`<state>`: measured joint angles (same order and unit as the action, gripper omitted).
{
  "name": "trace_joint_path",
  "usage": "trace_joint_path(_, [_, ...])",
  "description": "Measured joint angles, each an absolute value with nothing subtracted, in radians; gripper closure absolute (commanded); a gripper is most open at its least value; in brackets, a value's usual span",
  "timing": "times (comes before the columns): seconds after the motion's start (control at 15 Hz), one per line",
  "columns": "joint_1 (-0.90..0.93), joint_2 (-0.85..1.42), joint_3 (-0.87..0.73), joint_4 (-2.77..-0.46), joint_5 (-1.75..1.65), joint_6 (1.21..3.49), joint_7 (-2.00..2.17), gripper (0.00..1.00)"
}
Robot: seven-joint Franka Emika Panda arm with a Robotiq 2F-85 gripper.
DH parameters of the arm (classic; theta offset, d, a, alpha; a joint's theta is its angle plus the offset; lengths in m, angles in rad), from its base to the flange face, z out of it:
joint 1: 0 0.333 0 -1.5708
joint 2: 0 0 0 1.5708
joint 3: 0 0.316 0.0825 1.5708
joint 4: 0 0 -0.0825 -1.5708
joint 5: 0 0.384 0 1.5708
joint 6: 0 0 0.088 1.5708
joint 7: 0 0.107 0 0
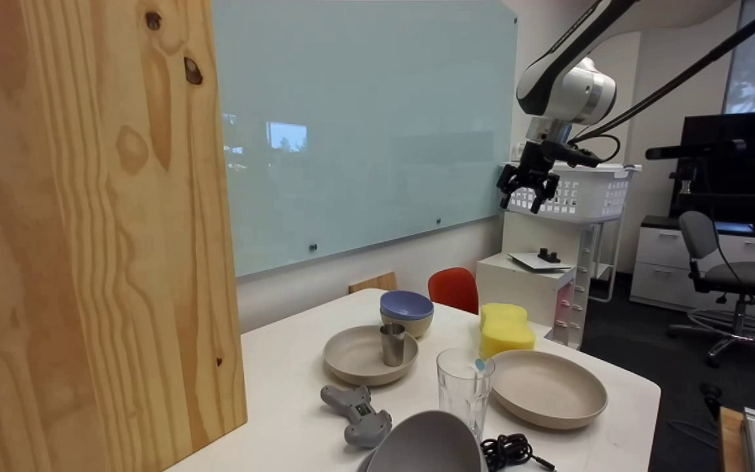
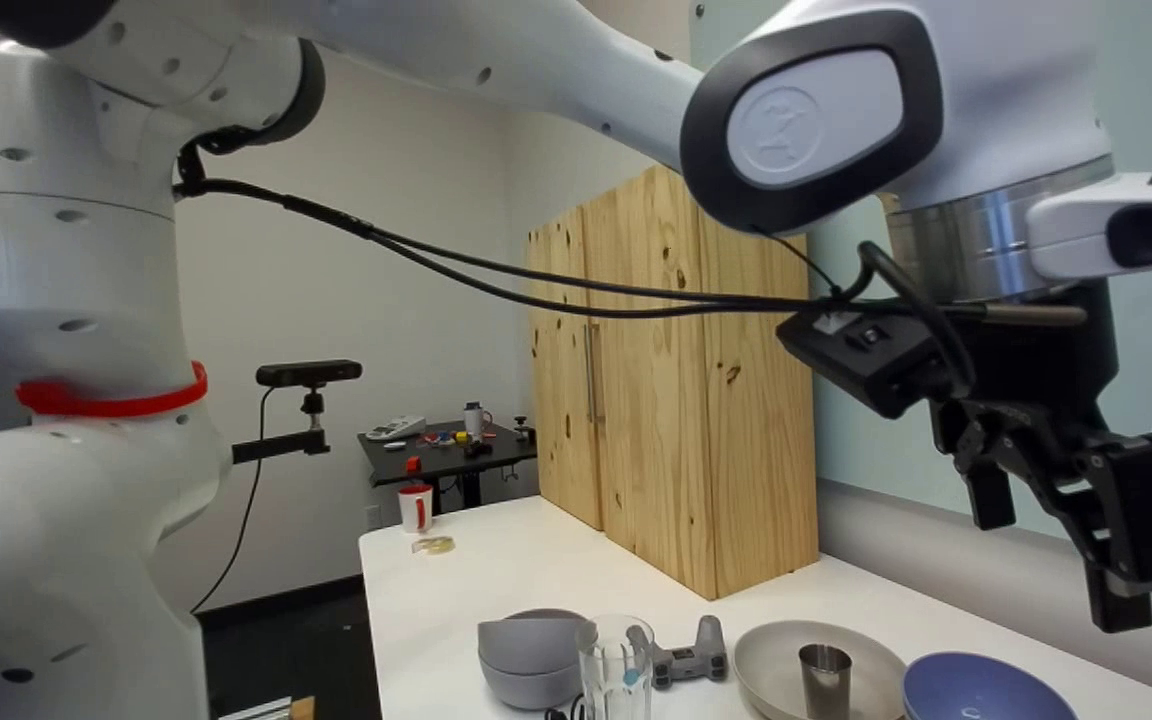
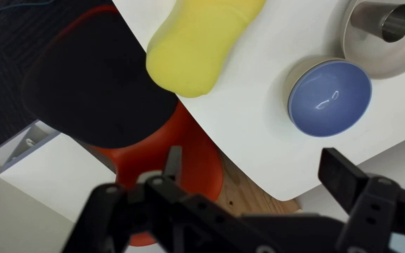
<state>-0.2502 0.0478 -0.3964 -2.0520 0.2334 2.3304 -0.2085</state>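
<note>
The pincer [image 1: 520,204] hangs high at the far side of the desk [image 1: 289,367], its two fingers [image 3: 341,178] spread wide with nothing between them; that height presumably gives it clearance over everything set out below. The blue bowl [image 3: 330,98] sits near the desk's far corner, among the things closest to the pincer in the wrist view, and nests in a cream bowl [image 3: 294,75], most likely to save room. Just nearer than that pair, a steel cup [image 1: 392,345] stands upright inside the left dish [image 1: 351,357], whose raised rim would stop it wandering. Whether the cream bowl touches that dish is hard to say. The yellow sponge [image 1: 507,331] lies right at the desk's edge, crowded there, it seems, by the right dish [image 1: 548,387] just nearer. Closer in, the upper grey bowl [image 1: 426,442] rests tilted on the lower grey bowl [image 2: 531,688], so it looks loosely set rather than properly seated. A clear glass [image 1: 459,393] stands upright beside them, and the black cable [image 1: 508,451] is bundled, probably to keep it from trailing; the game controller [image 1: 363,414] lies to the left. Counted across all the views: four bowls in two stacks of two, two dishes, one steel cup, one clear glass, one yellow sponge as far as it shows, one game controller, one black cable, and a single pincer.
</note>
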Motion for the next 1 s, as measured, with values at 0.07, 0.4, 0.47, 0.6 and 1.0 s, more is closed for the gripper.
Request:
trace_joint_path(0.07, [-0.250, 0.077, -0.382, -2.036, 0.231, 2.343, -0.162, 0.00])
trace_joint_path(0.4, [-0.229, 0.170, -0.300, -1.999, 0.202, 2.426, 0.142, 0.00])
trace_joint_path(0.47, [-0.221, 0.180, -0.289, -2.001, 0.195, 2.438, 0.191, 0.00])
trace_joint_path(0.6, [-0.208, 0.196, -0.276, -2.007, 0.190, 2.446, 0.275, 0.00])
trace_joint_path(1.0, [-0.224, 0.211, -0.266, -2.089, 0.305, 2.488, 0.333, 0.00])
